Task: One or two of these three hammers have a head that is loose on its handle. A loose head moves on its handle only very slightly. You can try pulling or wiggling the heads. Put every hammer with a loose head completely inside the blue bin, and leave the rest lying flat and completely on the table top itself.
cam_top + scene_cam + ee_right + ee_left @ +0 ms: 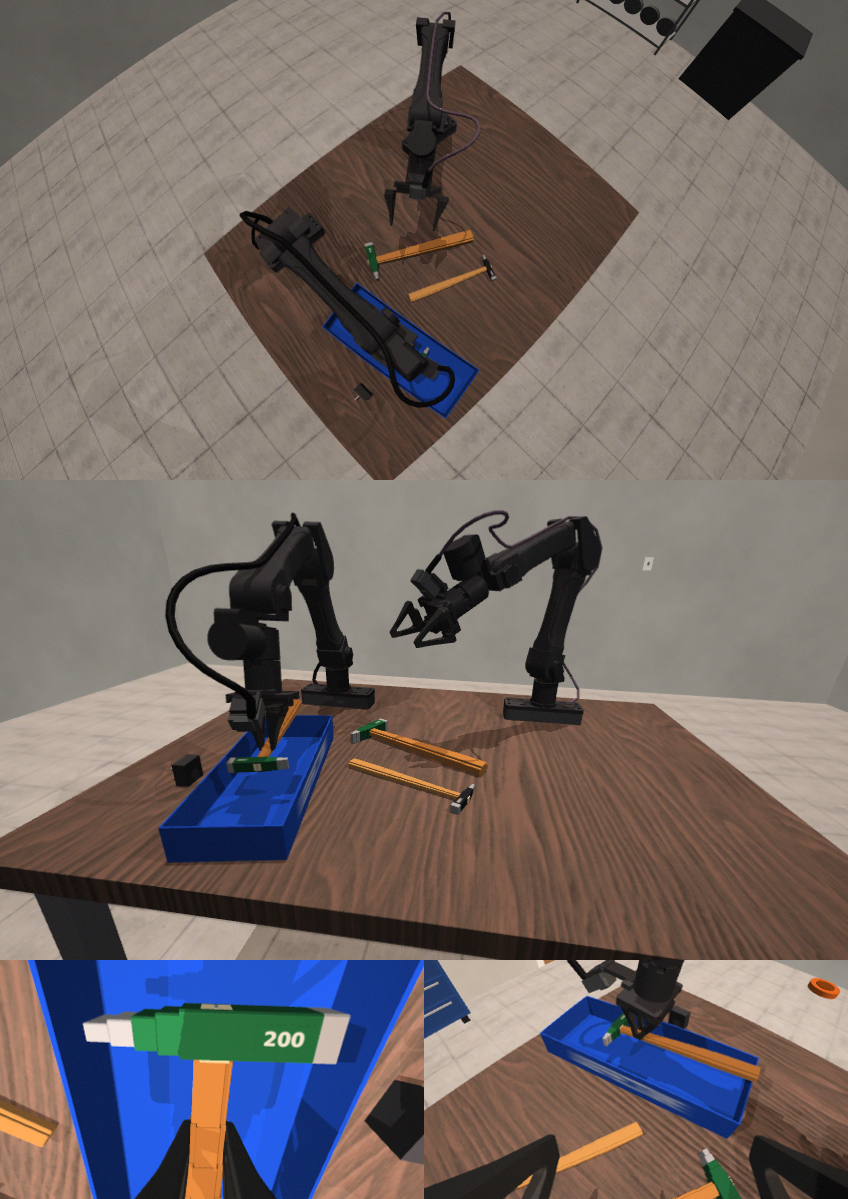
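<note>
On the wood-grain table top [523, 166] [535, 848] [524, 1114] [20, 1035], the long blue bin [455, 380] [226, 844] [633, 1086] [134, 1084] takes up the lower middle from above and the lower left of the exterior frame. The arm reaching over it is the right one, far nearer to this job than the left. From where I stand, the right gripper [264, 747] [639, 1035] [207, 1128] points down, its fingers pinching the handle of the green-headed "200" hammer [425, 352] [257, 764] [698, 1054] [249, 1035], which hangs over the bin. The handle runs roughly along the bin's length, head towards the near end in the exterior view; I'd say lowering calls for keeping that line, lest the butt catch the far rim. The left gripper [414, 226] [405, 640] [654, 1147] hangs spread wide and empty, above the other green-headed hammer [425, 248] [428, 750] [723, 1179] lying flat mid-table. Beside that lies the slimmer black-headed hammer [447, 284] [404, 779] [598, 1148] [25, 1124], its head cut off in both wrist views. From above, the right arm hides its own fingertips and most of the held hammer; whether the butt clears the rim, I can't tell. Smallest, a black block [363, 391] [187, 770] [680, 1017] [400, 1114] sits outside the bin.
</note>
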